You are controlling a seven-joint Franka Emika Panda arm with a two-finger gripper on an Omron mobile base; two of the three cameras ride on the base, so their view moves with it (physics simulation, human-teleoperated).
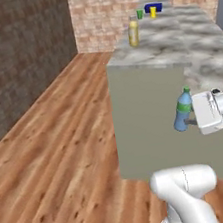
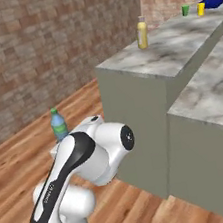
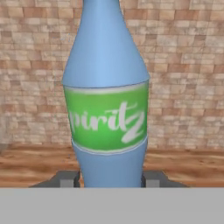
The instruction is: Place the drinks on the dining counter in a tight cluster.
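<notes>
Jaws clench the blue bottle (image 3: pixel 106 109) low on its body, one dark fingertip (image 3: pixel 65 178) pressed to each side, so the gripper (image 1: pixel 187 121) carries it upright in the air beside the dining counter (image 1: pixel 148 108), below the marble top. Judging by its look, the bottle is light, stiff plastic, smooth and likely slippery; holding it under the green label seems sound, though the tall neck could tip if jolted. Far beyond the jaws, the yellow bottle (image 1: pixel 133 32) stands on the counter near two small cups (image 1: pixel 146 12). The blue bottle's base and cap are cut off in the hand view.
</notes>
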